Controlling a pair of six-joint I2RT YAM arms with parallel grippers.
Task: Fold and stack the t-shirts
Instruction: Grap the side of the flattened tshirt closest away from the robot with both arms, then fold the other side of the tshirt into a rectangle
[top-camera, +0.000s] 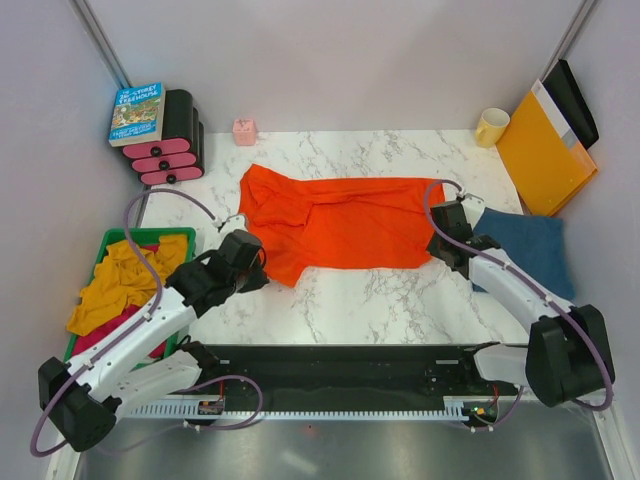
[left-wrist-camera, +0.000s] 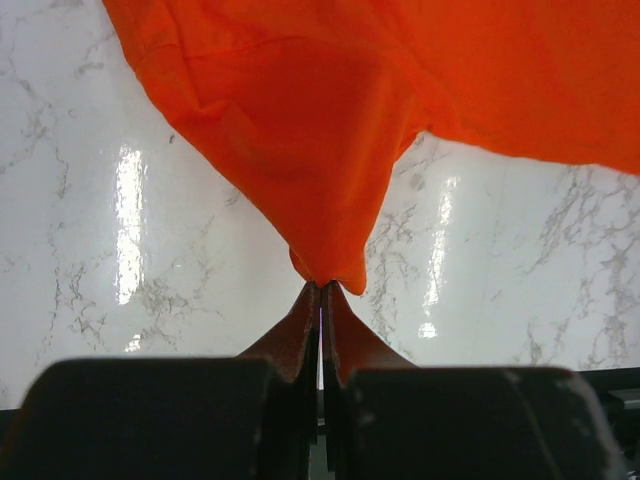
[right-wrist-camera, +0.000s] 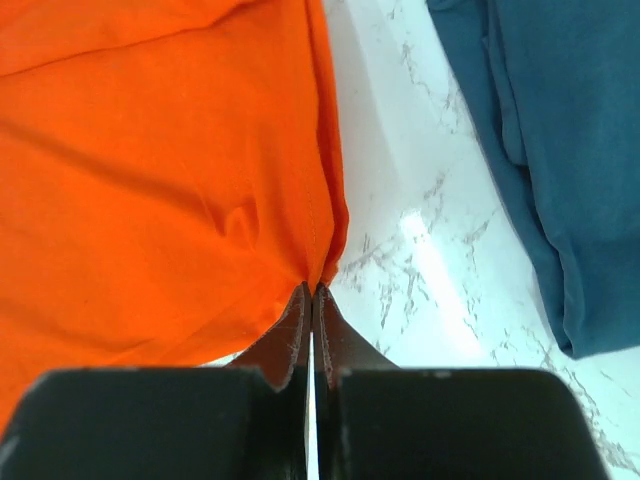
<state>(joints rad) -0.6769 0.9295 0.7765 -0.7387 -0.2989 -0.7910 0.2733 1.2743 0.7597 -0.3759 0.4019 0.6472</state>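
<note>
The bright orange-red t-shirt (top-camera: 340, 222) lies spread across the middle of the marble table. My left gripper (top-camera: 262, 268) is shut on its near left corner (left-wrist-camera: 325, 265), pinching the cloth at the fingertips. My right gripper (top-camera: 436, 243) is shut on the shirt's near right hem (right-wrist-camera: 318, 270). The dark denim-blue t-shirt (top-camera: 528, 250) lies folded to a rough square at the right, beside my right arm; it also shows in the right wrist view (right-wrist-camera: 550, 150).
A green tray (top-camera: 115, 240) with yellow and pink clothes sits at the left. A book on a small pink-and-black set of drawers stands at the back left, a small pink object (top-camera: 244, 131) behind the shirt, a yellow mug (top-camera: 491, 126) and an orange-yellow envelope (top-camera: 545, 150) at the back right.
</note>
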